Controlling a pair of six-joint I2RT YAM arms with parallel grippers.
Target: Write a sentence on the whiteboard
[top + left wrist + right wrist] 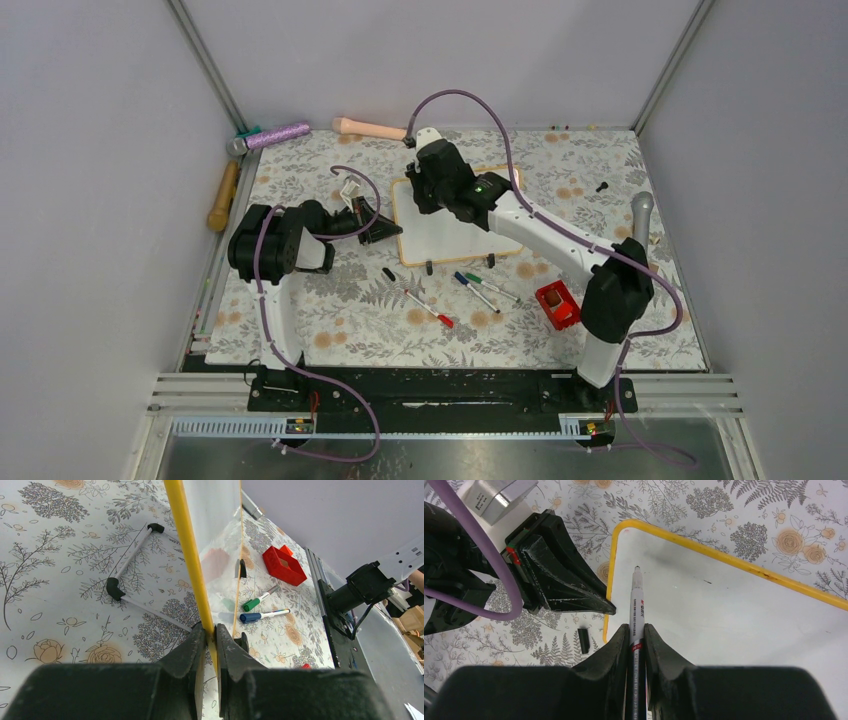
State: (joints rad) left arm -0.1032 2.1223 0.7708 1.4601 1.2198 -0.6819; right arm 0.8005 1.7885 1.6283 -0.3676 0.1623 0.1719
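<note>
The whiteboard stands tilted on its stand above the floral cloth at the middle, its frame yellow in the wrist views. My left gripper is shut on the board's left frame edge; it also shows in the left wrist view. My right gripper is shut on a black-and-white marker, uncapped. Its tip is over the board's top-left corner. The board surface shows only faint smudges. No sentence shows on it.
A black cap, a red marker, blue marker and green marker lie in front of the board. A red box sits at the right. A purple-handled tool, a wooden handle and a pink handle lie at the back left.
</note>
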